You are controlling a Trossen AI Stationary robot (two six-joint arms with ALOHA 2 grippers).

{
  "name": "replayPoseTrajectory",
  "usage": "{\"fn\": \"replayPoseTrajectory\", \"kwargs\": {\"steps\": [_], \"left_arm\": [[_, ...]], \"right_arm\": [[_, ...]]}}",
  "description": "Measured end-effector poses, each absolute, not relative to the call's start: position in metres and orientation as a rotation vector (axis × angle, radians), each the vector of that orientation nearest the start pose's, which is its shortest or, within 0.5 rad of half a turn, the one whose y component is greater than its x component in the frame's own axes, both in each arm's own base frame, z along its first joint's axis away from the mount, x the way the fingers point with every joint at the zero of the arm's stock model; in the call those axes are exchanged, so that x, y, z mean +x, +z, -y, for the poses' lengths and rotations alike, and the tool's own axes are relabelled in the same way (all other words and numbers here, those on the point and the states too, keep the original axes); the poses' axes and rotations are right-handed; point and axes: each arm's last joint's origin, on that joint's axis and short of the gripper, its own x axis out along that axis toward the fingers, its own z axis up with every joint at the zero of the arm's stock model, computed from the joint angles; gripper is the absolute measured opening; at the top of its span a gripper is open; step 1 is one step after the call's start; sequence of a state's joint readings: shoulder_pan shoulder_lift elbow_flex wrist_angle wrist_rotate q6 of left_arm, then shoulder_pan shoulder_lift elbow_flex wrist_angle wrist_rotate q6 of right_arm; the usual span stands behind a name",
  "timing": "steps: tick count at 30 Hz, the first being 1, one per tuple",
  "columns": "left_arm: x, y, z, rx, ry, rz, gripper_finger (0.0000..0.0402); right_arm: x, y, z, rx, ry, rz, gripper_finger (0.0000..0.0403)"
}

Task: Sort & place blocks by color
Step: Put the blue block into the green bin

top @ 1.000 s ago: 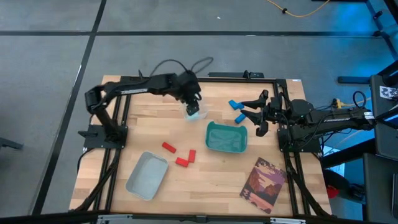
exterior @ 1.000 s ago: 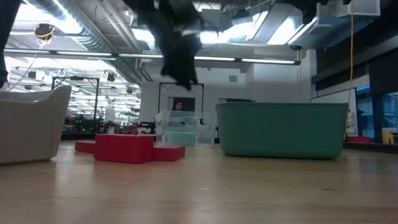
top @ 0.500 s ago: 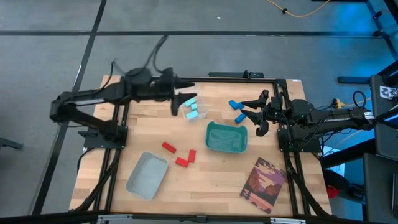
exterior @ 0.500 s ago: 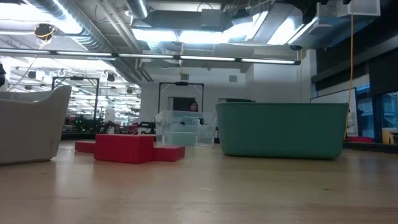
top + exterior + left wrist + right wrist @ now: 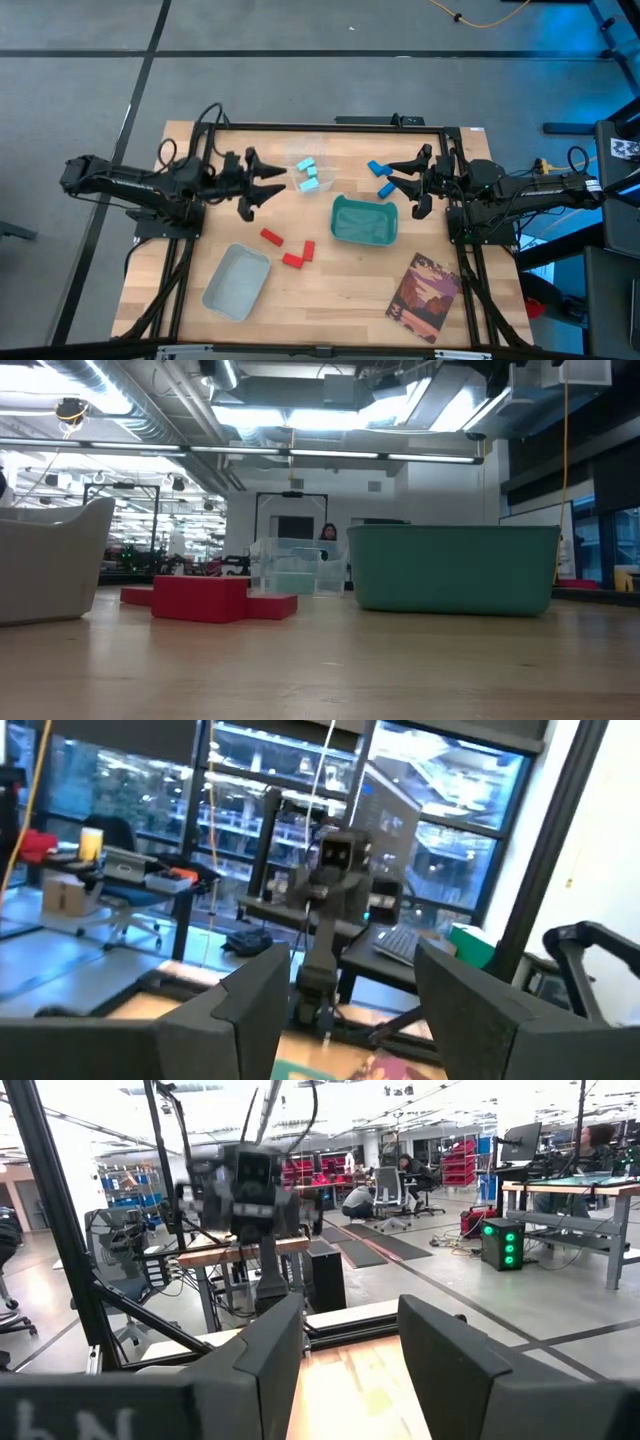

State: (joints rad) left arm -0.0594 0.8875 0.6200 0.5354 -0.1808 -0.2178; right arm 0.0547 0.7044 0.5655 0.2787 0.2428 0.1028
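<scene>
- High view: withdrawn from the cyan blocks (image 5: 308,176), the left gripper (image 5: 268,184) now hovers beside them, jaws wide and empty; right gripper (image 5: 402,179) waits, jaws apart, near three blue blocks (image 5: 380,178). Red blocks (image 5: 290,250) lie between grey tray (image 5: 236,284) and teal bin (image 5: 364,222).
- Low view: no arm shows; sorting is unfinished.
- Wrist views: fingers apart, empty. Next move probably calls for reaching another block.
</scene>
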Motion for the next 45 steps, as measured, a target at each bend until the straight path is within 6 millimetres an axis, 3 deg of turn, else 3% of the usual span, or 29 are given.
{"fn": "replayPoseTrajectory", "kwargs": {"steps": [6, 11, 33, 41, 45], "left_arm": [[0.183, 0.289, 0.015, -0.291, 0.11, 0.306, 0.0206], [0.179, 0.275, 0.015, -0.263, 0.115, 0.278, 0.0206], [0.179, 0.275, 0.015, -0.228, 0.121, 0.275, 0.0206], [0.179, 0.275, 0.015, -0.229, 0.125, 0.279, 0.0206], [0.179, 0.275, 0.015, -0.23, 0.126, 0.281, 0.0206]], "right_arm": [[0.165, 0.313, -0.002, 0.122, -0.181, 0.149, 0.017], [0.165, 0.313, -0.002, 0.122, -0.181, 0.149, 0.017], [0.165, 0.313, -0.002, 0.137, -0.179, 0.15, 0.017], [0.165, 0.313, 0.001, 0.613, -0.164, 0.2, 0.017], [0.171, 0.309, 0.007, 0.847, -0.345, 0.101, 0.017]]}}
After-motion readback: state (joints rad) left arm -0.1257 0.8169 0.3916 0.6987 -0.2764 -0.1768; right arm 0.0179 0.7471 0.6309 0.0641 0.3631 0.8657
